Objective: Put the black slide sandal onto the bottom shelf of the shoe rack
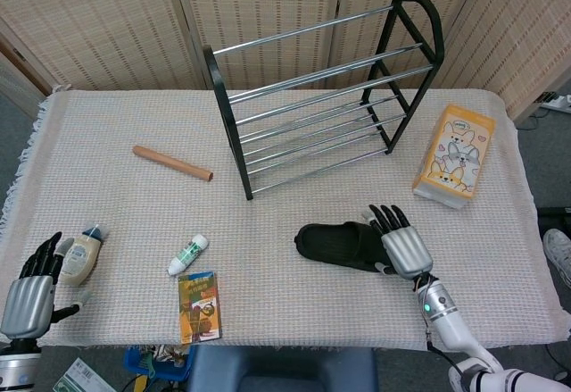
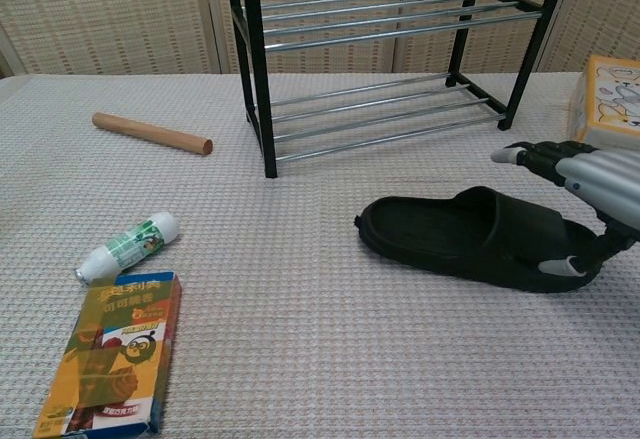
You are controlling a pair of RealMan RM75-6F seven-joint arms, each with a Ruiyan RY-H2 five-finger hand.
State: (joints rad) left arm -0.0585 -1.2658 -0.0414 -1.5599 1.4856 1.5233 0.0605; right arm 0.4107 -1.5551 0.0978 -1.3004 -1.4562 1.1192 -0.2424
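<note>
right hand (image 1: pixel 403 249) grips the toe end of the black slide sandal (image 2: pixel 470 238), thumb against its near edge, fingers spread above the strap. the sandal lies flat toward the table's near right, in front of the shoe rack (image 1: pixel 323 93). to do this well: firm up the hold, lift it level, and slide it in under the low bars. it looks like soft matte foam, and the rack's thin chrome rods offer little support. left hand (image 1: pixel 29 287) hovers with fingers loose and holding nothing at the near left corner.
</note>
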